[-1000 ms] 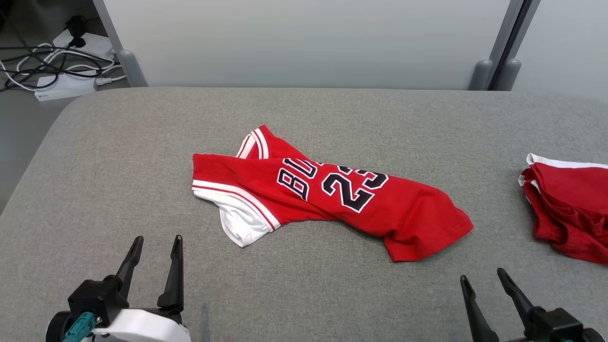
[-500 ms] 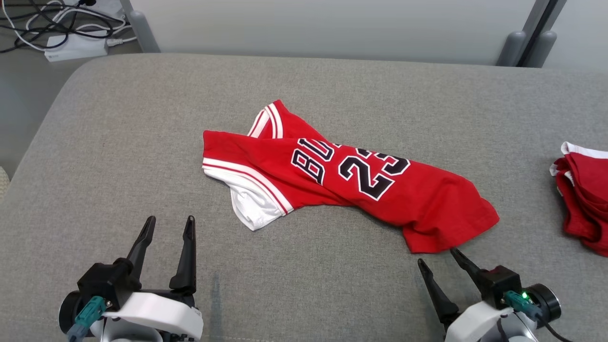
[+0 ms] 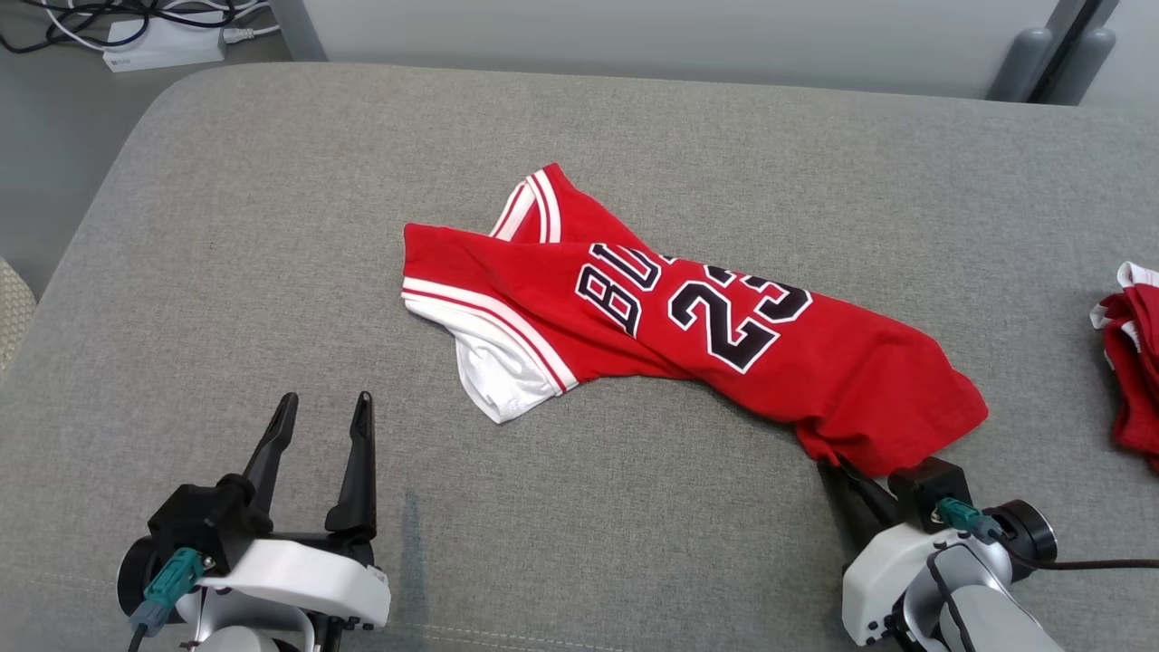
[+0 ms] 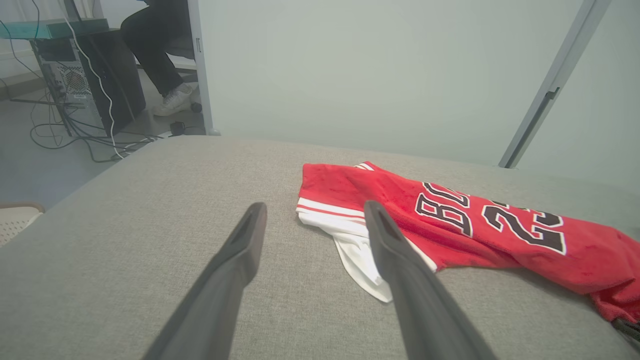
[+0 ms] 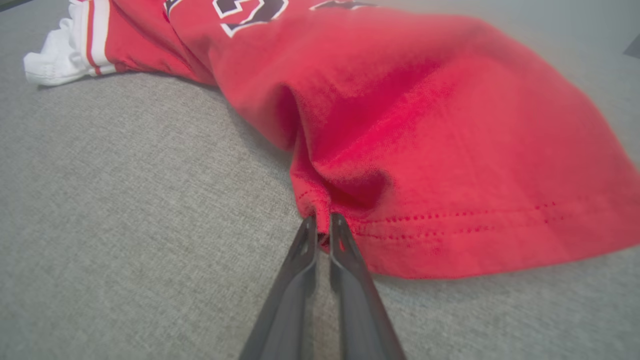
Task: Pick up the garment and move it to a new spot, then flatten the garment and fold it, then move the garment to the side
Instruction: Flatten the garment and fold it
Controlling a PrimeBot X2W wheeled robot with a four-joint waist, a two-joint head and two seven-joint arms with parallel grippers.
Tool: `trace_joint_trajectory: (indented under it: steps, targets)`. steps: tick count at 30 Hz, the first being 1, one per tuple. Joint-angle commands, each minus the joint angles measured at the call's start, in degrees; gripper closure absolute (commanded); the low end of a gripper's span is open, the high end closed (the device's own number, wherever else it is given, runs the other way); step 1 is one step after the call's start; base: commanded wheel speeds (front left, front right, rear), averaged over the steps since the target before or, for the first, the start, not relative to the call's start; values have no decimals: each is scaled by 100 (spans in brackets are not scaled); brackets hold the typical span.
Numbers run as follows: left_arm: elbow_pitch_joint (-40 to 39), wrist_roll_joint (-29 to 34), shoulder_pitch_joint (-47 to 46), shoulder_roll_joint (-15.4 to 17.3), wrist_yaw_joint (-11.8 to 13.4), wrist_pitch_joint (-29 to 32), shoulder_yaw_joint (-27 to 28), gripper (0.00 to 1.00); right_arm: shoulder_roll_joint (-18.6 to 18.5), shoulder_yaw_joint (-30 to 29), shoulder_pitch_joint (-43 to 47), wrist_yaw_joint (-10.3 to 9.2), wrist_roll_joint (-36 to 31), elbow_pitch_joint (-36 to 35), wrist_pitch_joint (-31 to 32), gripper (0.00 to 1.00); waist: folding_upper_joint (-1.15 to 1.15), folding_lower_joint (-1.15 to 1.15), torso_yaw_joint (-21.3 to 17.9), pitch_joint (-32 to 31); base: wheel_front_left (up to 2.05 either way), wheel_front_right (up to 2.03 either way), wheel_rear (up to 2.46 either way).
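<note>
The crumpled garment [image 3: 688, 335] lies in the middle of the counter [image 3: 226, 226], not yet lifted, flattened or folded; the right claw [image 5: 322, 220] pinches its near hem, while the left claw [image 3: 327, 398] stands wide and empty.

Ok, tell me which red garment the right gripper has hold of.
The numbered jersey in the middle: the right gripper pinches its near hem. The other red garment lies apart at the far right.

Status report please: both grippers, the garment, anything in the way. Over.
Left gripper open, above bare grey surface. Right gripper shut on hem of red jersey. Jersey crumpled, not yet lifted. Second red garment far right, apart, not in the way.
</note>
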Motion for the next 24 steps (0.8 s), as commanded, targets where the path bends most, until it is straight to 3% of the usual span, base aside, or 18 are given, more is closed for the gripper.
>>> trace_joint_trajectory:
  steps: [1,9,13,16,21,24]
  targets:
    - [-105,65,-318,99,-38,-63,253,0,47,126,-92,-1,61,-37,-54,100,0,0,-7,4,0,0,0]
    - [0,133,-274,19,-142,-73,351,0,-183,625,40,-1,511,-634,30,100,0,0,-105,-31,0,0,0]
    - [30,173,-231,3,-178,-75,400,0,-614,1154,332,-1,1208,-1743,520,100,0,0,-198,-76,0,0,0]
    - [30,196,-197,7,-208,-76,432,0,-1146,1281,569,-1,1778,-2817,1027,100,0,0,-279,-86,0,0,0]
    - [24,234,-189,1,-230,-77,477,0,-1709,912,1072,-1,2944,-4544,1632,100,0,0,-361,-60,0,0,0]
    - [6,269,-209,-1,-246,-77,504,0,-1923,278,1289,-1,3655,-5143,1684,100,0,0,-394,-15,0,0,0]
